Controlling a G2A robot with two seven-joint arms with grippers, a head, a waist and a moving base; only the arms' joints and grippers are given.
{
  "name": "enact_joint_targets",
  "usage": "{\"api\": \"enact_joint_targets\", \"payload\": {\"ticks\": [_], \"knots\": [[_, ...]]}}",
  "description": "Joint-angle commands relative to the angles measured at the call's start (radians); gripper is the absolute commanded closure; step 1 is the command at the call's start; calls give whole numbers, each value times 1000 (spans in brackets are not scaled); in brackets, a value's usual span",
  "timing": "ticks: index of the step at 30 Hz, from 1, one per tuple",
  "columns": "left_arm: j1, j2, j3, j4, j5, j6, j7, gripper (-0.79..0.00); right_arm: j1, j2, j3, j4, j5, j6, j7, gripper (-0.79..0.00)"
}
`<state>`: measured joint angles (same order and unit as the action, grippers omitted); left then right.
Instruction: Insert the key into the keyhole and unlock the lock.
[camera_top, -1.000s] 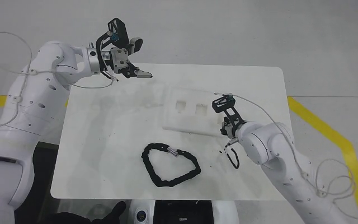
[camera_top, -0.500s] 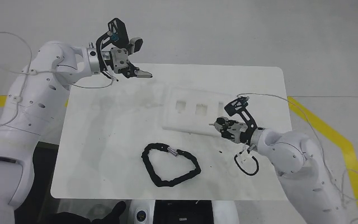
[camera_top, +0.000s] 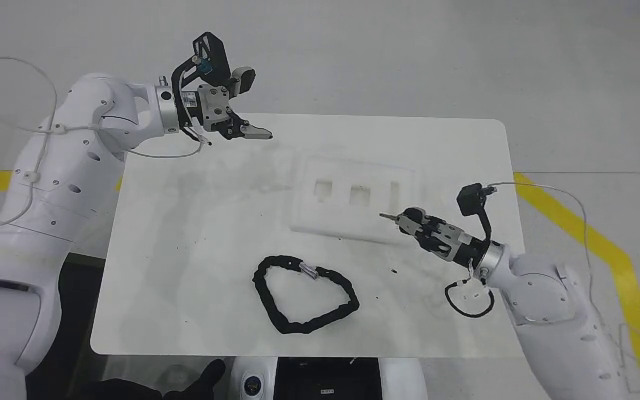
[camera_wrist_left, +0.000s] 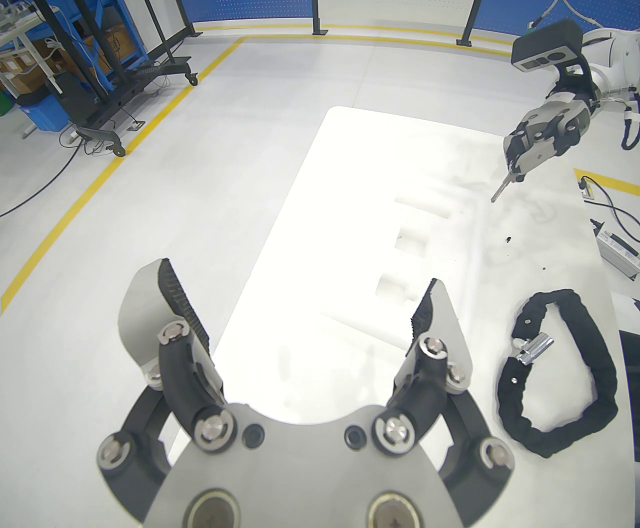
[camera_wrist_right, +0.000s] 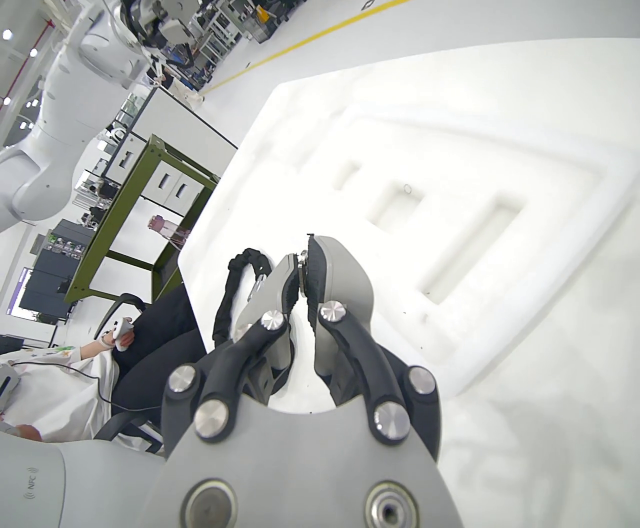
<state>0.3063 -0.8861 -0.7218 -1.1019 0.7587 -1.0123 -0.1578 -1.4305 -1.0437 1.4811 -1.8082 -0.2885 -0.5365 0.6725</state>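
A black fabric-covered chain lock lies in a loop on the white table's near middle, its silver lock cylinder at the top of the loop. My right gripper is shut on a small metal key, held well above the table at the near right edge of the white foam tray, with the key tip pointing left. The left wrist view shows that gripper, the key and the chain lock. My left gripper hangs open and empty over the table's far left edge.
The foam tray has three rectangular pockets and sits at the table's centre back. Bare tabletop stretches between the left gripper and the chain. A seated person shows beyond the table's near edge in the right wrist view.
The right arm has swung out to the right and its wrist has turned. The gripper now is well above the table pointing left with the key, instead of pointing down at the tray. The left arm is unmoved.
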Motion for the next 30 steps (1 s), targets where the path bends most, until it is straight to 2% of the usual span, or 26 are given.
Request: {"api": "enact_joint_targets", "payload": {"ticks": [1, 12, 21, 30], "knots": [[0, 0, 0, 0, 0, 0, 0, -785, 9, 1, 3, 1, 15, 0, -2, 0], [0, 0, 0, 0, 0, 0, 0, -785, 22, 5, 35, -17, 27, 3, -23, 0], [92, 9, 4, -143, 10, 0, -26, -785, 22, 5, 35, -17, 27, 3, -23, 0], [145, 33, 105, -278, 8, 0, -114, -785, 22, 5, 35, -17, 27, 3, -23, 0]]}}
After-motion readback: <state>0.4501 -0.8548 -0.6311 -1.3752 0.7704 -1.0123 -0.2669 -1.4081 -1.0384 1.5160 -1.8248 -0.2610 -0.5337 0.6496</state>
